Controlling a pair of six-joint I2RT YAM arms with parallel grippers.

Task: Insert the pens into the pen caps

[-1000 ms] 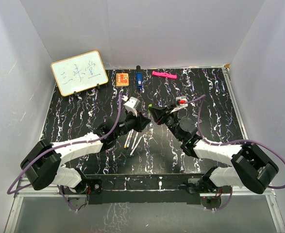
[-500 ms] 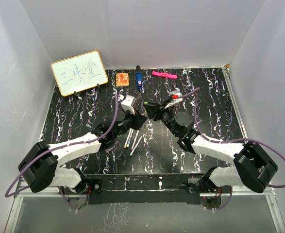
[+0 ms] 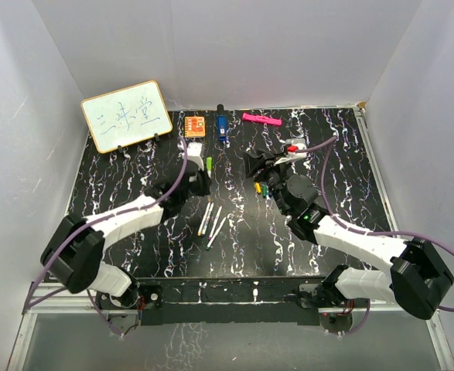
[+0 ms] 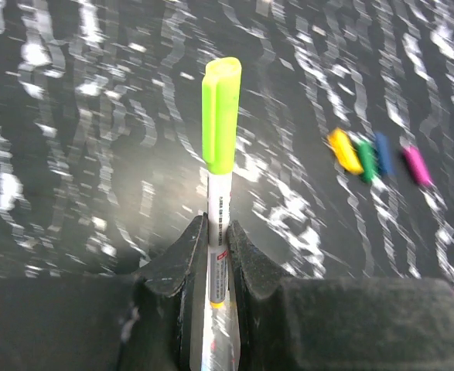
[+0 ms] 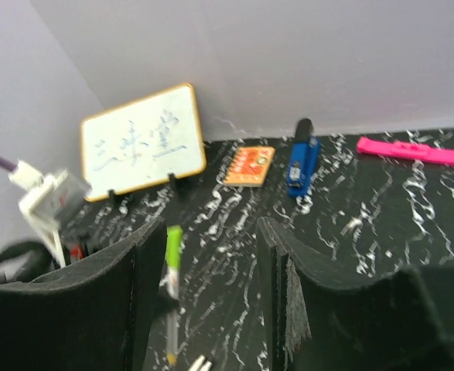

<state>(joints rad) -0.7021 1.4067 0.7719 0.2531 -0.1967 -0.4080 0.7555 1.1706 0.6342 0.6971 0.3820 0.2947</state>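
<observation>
Left wrist view: left pincer (image 4: 215,255) pinches a green-capped pen (image 4: 219,209), long axis straight ahead of its jaws; loose pen caps (image 4: 366,154) lie ahead-right on the bench (image 4: 95,154), nearer the spread, empty right pincer (image 5: 207,239).

The whiteboard (image 3: 126,115) bears three blue handwritten Chinese characters, the first reading 三; the pen (image 4: 218,267) carries illegible barrel print.

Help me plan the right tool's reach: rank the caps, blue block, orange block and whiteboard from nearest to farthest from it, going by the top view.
From the right tool:
1. Caps, just on its near side.
2. Blue block, toward the back, slightly left.
3. Orange block, toward the back, further left.
4. Whiteboard, back-left corner.
</observation>
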